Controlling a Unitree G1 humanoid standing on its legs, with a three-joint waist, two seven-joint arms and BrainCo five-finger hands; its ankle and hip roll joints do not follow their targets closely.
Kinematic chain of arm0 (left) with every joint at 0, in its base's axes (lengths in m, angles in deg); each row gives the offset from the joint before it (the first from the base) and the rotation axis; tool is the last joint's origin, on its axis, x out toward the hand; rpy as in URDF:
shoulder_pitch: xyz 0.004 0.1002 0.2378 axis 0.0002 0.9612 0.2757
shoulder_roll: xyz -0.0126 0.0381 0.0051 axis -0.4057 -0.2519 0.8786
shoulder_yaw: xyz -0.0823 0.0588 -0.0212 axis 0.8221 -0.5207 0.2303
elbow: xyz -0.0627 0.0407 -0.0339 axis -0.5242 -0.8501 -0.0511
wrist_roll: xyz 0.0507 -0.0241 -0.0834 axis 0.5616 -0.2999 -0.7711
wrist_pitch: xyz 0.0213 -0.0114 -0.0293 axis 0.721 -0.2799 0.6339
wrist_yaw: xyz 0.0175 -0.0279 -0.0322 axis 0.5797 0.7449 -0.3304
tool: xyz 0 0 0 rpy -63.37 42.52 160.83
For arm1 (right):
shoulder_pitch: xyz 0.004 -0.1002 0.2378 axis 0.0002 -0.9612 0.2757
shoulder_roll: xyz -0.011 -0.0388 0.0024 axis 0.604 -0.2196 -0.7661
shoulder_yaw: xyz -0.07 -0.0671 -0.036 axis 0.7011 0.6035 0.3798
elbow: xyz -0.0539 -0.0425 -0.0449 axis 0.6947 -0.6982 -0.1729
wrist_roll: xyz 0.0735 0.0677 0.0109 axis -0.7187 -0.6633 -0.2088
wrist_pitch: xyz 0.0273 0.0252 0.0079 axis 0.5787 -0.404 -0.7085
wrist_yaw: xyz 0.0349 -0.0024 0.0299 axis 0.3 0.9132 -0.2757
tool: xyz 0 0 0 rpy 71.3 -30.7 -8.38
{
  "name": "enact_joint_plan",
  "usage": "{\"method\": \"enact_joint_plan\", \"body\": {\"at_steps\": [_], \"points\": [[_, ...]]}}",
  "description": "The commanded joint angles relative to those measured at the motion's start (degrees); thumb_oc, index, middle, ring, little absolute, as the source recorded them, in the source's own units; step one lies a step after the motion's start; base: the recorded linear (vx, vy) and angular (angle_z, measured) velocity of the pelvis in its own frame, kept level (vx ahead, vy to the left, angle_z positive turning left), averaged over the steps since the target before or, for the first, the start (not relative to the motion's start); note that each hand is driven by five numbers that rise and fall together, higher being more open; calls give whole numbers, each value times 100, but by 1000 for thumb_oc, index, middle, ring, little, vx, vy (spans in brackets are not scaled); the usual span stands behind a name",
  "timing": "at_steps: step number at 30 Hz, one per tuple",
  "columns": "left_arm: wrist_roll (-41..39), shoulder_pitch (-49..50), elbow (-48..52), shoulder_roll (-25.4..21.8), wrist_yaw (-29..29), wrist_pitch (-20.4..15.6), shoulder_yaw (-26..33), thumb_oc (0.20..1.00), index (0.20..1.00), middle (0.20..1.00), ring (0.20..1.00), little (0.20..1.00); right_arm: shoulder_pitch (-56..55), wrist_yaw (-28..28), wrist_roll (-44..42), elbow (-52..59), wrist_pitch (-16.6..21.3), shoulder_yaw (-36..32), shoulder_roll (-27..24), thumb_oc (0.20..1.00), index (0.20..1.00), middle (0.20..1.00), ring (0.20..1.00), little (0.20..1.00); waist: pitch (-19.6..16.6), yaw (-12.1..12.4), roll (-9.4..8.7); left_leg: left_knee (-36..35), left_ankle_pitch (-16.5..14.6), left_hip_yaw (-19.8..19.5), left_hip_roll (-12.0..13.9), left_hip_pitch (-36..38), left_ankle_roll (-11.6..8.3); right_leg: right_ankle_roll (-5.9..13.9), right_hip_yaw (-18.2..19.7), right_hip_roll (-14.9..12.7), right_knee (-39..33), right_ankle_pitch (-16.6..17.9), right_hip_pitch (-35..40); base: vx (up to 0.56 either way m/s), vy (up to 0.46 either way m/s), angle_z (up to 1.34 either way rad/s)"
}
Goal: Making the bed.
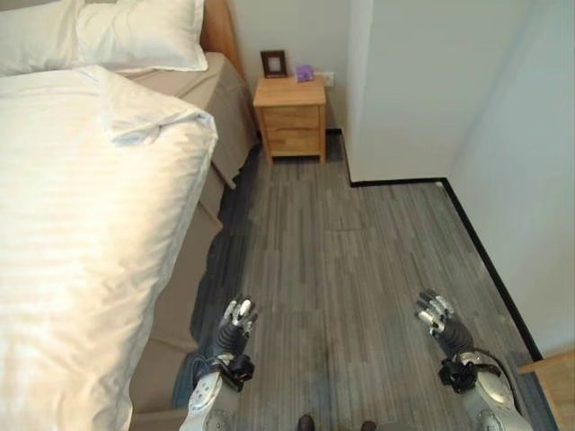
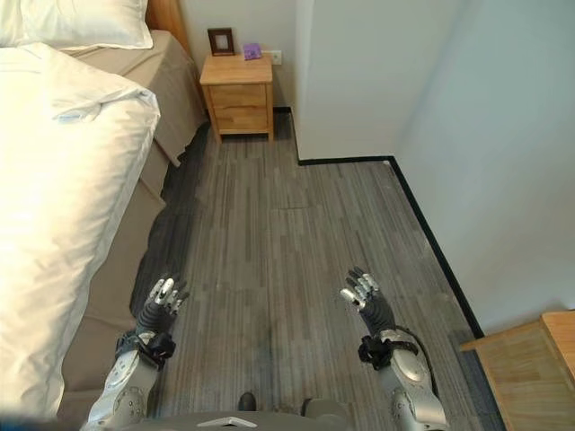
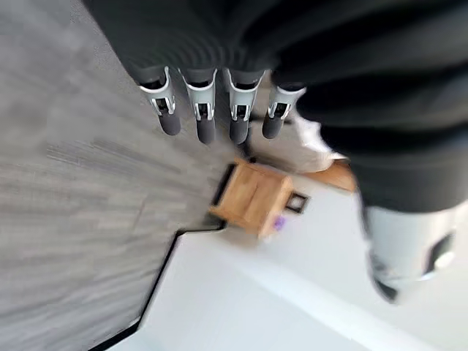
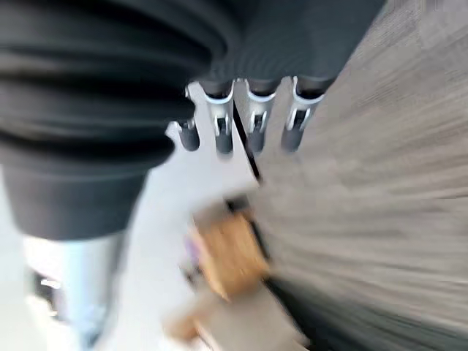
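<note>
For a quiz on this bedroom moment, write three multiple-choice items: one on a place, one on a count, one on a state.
1. Where is the nightstand?
A. by the head of the bed, against the wall
B. at the bed's foot
C. in the middle of the floor

2. How many pillows lie on the bed?
A. none
B. two
C. five

3. What are the left hand and right hand doing?
A. gripping the duvet
B. open over the floor, holding nothing
C. pulling a drawer

Key: 1 A, it stands beside the headboard; 2 B, two white pillows overlap there; 3 B, both hands' fingers are straight above the floor.
</note>
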Motion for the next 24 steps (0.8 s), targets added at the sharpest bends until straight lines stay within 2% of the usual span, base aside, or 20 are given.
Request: {"method": "enact_joint_plan", "body": {"at_steps": [1,6,12,21,23,24], "points": [[366,-248,86,-163,-33,-331,316,1000,1000,1000,1000,1000,185,-95,366,-72,260,-8,-129,1000,1000,1000,1000,1000,-266,134,-260,6,-11,14,185,238,-332,338,-222,-276,-1663,1010,974,-52,78,-3],[220,-185,-46,-12,84,-204,146,1000,1000,1000,1000,1000,157,-126,1394,335,203,140,-343,1000,1000,1000,1000,1000,-255,147,-357,76,-25,-87,145,232,-260,345,-81,-310,-1593,1017,993,-29,55,1],[265,-70,32,-21,164,-134,-56,1000,1000,1000,1000,1000,8,-267,1066,398,236,315,-132,1000,1000,1000,1000,1000,-255,150,-405,84,-79,-61,85,305,-171,390,-4,-352,-1587,1054,1036,19,51,-1],[462,-76,133,-172,-7,-282,242,1000,1000,1000,1000,1000,60,-320,1012,526,324,277,-142,1000,1000,1000,1000,1000,-166,185,-401,82,-158,92,-1,267,-87,537,97,-498,-1506,1155,855,54,61,-11],[420,-107,149,-187,-46,-306,288,1000,1000,1000,1000,1000,131,-288,1012,472,332,272,-143,1000,1000,1000,1000,1000,-114,201,-371,98,-181,102,-53,225,-37,598,117,-583,-1250,1133,724,76,131,-19],[425,-128,166,-212,-64,-317,312,1000,1000,1000,1000,1000,148,-289,1088,441,321,274,-172,1000,1000,1000,1000,1000,-44,210,-332,126,-233,68,-114,200,43,658,179,-656,-659,1149,445,140,260,-13]]}}
